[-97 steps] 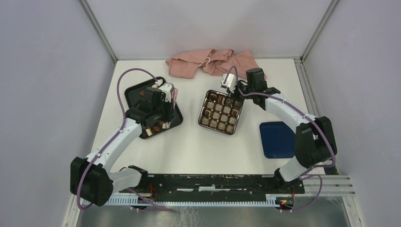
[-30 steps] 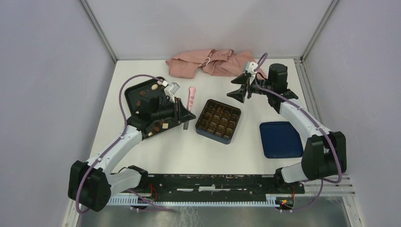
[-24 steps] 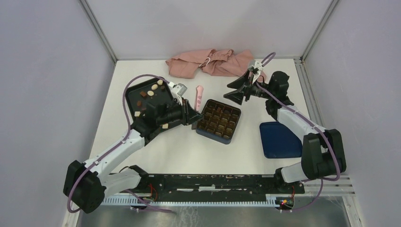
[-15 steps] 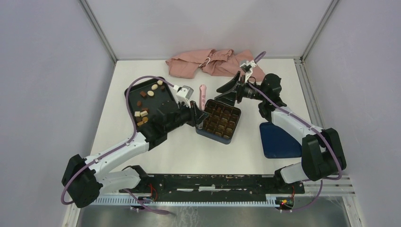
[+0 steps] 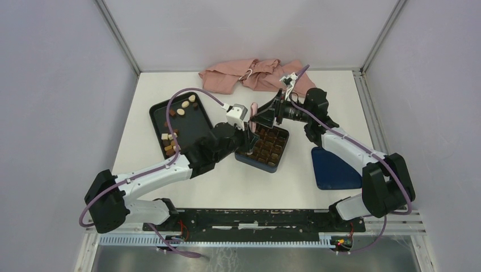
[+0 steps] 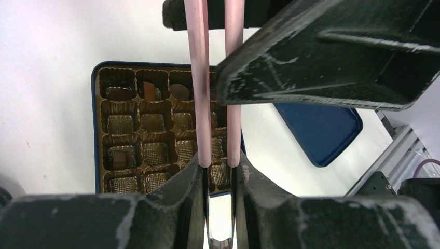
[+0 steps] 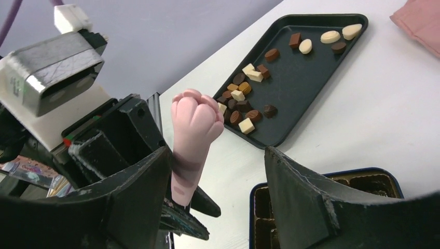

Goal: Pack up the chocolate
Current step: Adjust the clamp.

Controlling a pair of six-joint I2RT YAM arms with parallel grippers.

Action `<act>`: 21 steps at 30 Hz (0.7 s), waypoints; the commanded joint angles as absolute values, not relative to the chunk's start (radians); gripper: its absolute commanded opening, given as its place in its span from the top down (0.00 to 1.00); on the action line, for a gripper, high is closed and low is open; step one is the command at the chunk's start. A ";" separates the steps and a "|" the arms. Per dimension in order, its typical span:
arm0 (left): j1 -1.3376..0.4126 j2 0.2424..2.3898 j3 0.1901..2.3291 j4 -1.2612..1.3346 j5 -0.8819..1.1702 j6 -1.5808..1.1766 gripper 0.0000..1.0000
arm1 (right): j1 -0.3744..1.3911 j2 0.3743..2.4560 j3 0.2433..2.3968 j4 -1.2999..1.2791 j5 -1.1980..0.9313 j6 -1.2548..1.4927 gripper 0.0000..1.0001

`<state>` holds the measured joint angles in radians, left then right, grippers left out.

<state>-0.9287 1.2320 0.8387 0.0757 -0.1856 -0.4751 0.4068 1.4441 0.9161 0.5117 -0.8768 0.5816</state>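
At nine o'clock, the small brown and cream chocolate pieces (image 7: 244,98) lie loose in the black rimmed plastic tray (image 5: 193,122). They look light, brittle and slick, so I judge they are best nipped gently across their flat sides. My left gripper (image 6: 220,171) pinches the pink paw-tipped silicone tongs (image 6: 200,78) over the dark blue square box (image 6: 96,129) at centre. Only that wrist view shows its mostly empty cells. My right gripper (image 7: 218,153), at one o'clock, stands spread with the paw between its fingers. Its own view alone shows the paw's shape.

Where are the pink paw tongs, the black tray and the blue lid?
pink paw tongs (image 7: 193,116): right wrist view, on the paw-shaped tip.
black tray (image 7: 296,83): right wrist view, on a bare part of its floor.
blue lid (image 6: 321,124): left wrist view, on its flat middle.
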 commanded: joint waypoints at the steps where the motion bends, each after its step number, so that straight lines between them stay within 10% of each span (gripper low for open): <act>1: -0.951 1.256 0.902 0.094 -0.260 -0.488 0.94 | 0.432 1.447 0.951 0.496 -0.821 0.580 0.29; 15: -0.980 1.296 0.874 0.161 -0.288 -0.457 0.87 | 0.472 1.465 0.916 0.536 -0.782 0.752 0.80; 21: -0.982 1.261 0.768 0.298 -0.276 -0.452 0.70 | 0.471 1.465 0.867 0.652 -0.804 0.900 0.93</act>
<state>-0.9749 1.3014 0.8310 0.1535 -0.2592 -0.4740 0.4717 1.4658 0.8906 0.5312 -0.8055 0.7689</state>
